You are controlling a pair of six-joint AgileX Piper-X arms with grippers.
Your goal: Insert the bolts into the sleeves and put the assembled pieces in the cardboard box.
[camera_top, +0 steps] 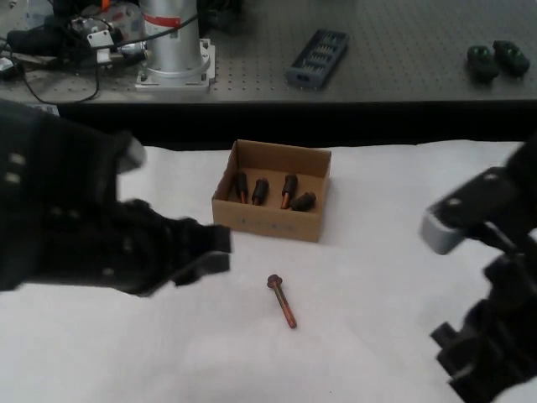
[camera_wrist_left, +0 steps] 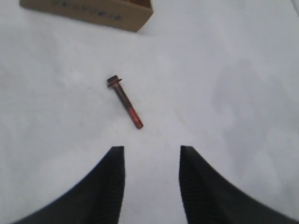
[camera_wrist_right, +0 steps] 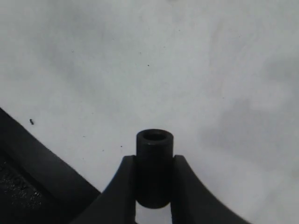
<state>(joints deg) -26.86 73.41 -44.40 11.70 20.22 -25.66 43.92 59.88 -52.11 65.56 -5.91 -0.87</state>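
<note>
Surface (camera_top: 377, 336): covered with a white sheet.

Cardboard box (camera_top: 267, 220): sits open-topped toward the far middle of the sheet. Four dark sleeved pieces (camera_top: 262, 191) lie inside in a row, three with a copper-coloured end showing. The one on the right is angled differently from the other three.

Bolt (camera_wrist_left: 124, 101): single, copper-coloured with a darker flanged head. It lies flat on the sheet in front of the box and apart from it. The head points toward the box and the shank runs away from it at a slant. Nothing touches it.

Left tool (camera_wrist_left: 152, 151): fingers spread, with nothing between them. The bolt lies ahead of the fingertips, clear of both. In the high view this arm comes in from the left, its tip near the box's front corner.

Right tool (camera_wrist_right: 154, 158): pinching a dark sleeve (camera_wrist_right: 154, 168) between its two fingers. The open bore faces away from the wrist. White sheet lies behind it, and I cannot tell how high it is held. In the high view this arm sits at the near right, well apart from the bolt and box.

Behind the sheet: a grey perforated plate with a silver post (camera_top: 172, 38) and a dark ribbed block (camera_top: 317, 57).
</note>
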